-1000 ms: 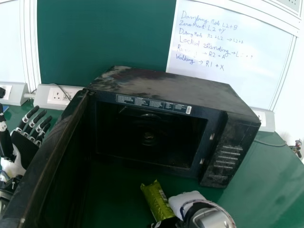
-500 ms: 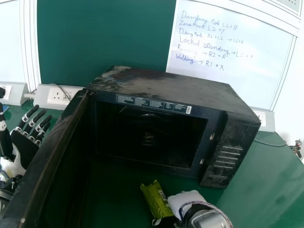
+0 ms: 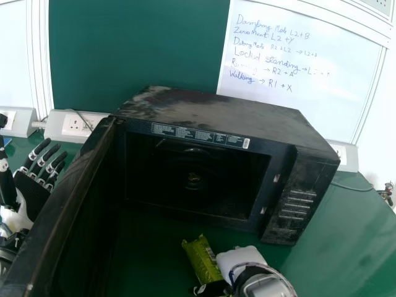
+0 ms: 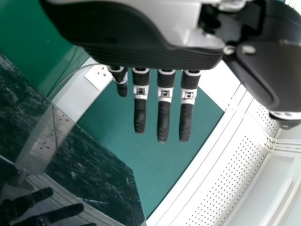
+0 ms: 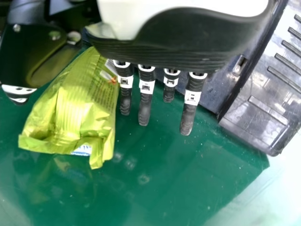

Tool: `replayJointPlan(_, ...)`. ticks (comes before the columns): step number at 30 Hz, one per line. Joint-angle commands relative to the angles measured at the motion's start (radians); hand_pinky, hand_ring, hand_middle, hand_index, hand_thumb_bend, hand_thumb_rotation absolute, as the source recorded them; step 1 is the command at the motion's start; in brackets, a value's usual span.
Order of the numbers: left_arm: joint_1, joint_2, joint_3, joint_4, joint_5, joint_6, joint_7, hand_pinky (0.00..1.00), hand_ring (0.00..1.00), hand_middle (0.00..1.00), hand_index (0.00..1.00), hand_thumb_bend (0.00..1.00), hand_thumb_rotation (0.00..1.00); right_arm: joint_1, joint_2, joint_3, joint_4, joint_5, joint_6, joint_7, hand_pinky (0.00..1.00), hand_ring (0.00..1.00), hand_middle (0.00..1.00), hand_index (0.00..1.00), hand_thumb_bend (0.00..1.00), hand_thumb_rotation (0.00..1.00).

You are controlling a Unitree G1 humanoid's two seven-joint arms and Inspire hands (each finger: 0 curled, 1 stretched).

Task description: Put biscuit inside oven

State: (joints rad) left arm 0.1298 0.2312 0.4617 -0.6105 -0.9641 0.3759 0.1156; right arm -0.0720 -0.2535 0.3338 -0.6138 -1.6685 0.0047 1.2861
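Though glossy, a smudged green table (image 3: 346,229) below a whiteboard (image 3: 291,102), left hand (image 3: 33,190) and right hand (image 3: 242,256), fingers straight, apart.

Open black oven (image 3: 229,114) at centre, green packet (image 3: 201,258) beside right hand (image 3: 241,257) at bottom, left hand (image 3: 32,190) at left edge

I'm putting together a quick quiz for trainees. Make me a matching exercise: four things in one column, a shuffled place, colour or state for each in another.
Things
1. Biscuit packet
2. Oven door
3. Left hand
4. Right hand

Places, colours, states
A. Right by the biscuit packet
B. Swung open
C. Yellow-green
D. At the head view's left edge

Pairs: 1-C, 2-B, 3-D, 4-A
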Motion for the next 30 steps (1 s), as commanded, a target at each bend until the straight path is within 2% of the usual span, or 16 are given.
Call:
replayJointPlan(1,-0.005,0.006,0.002,-0.013,0.001,-0.001,0.005,0.76,0.73,0.69,0.67,0.86,0.41,0.012,0.001,0.024,0.03,-0.029,-0.009,-0.006,0.66,0.75,0.82,0.85,0.97,0.27)
replayJointPlan(4,-0.006,0.005,0.003,-0.018,-0.008,0.005,0.015,0.74,0.71,0.68,0.66,0.85,0.4,0.012,-0.012,0.053,0.056,-0.07,-0.028,-0.015,0.6,0.69,0.77,0.81,0.89,0.23)
replayJointPlan(7,-0.008,0.003,0.002,-0.026,-0.012,0.006,0.025,0.74,0.72,0.69,0.66,0.84,0.4,0.033,-0.016,0.07,0.068,-0.105,-0.027,-0.077,0.5,0.6,0.71,0.78,0.8,0.21)
replayJointPlan(11,-0.005,0.004,-0.003,-0.029,-0.002,0.003,0.027,0.75,0.72,0.69,0.65,0.83,0.41,0.051,-0.016,0.09,0.075,-0.146,-0.027,-0.122,0.51,0.62,0.72,0.79,0.68,0.27)
replayJointPlan(17,-0.008,0.002,0.0,-0.024,-0.014,-0.004,0.014,0.72,0.69,0.67,0.65,0.83,0.4,0.048,-0.022,0.11,0.083,-0.18,-0.038,-0.128,0.54,0.62,0.72,0.78,0.63,0.32)
replayJointPlan(20,-0.008,0.001,-0.001,-0.026,-0.015,-0.004,0.014,0.72,0.71,0.68,0.65,0.8,0.41,0.052,-0.017,0.113,0.087,-0.189,-0.033,-0.136,0.52,0.61,0.71,0.77,0.68,0.34)
replayJointPlan(25,-0.013,-0.001,0.001,-0.022,-0.016,-0.01,0.01,0.7,0.67,0.65,0.64,0.81,0.4,0.05,-0.023,0.132,0.105,-0.225,-0.043,-0.144,0.5,0.59,0.69,0.73,0.69,0.42)
replayJointPlan(30,-0.019,0.002,-0.001,-0.021,-0.007,-0.01,0.012,0.68,0.65,0.63,0.64,0.8,0.43,0.056,-0.012,0.143,0.115,-0.254,-0.034,-0.139,0.51,0.62,0.72,0.79,0.65,0.48)
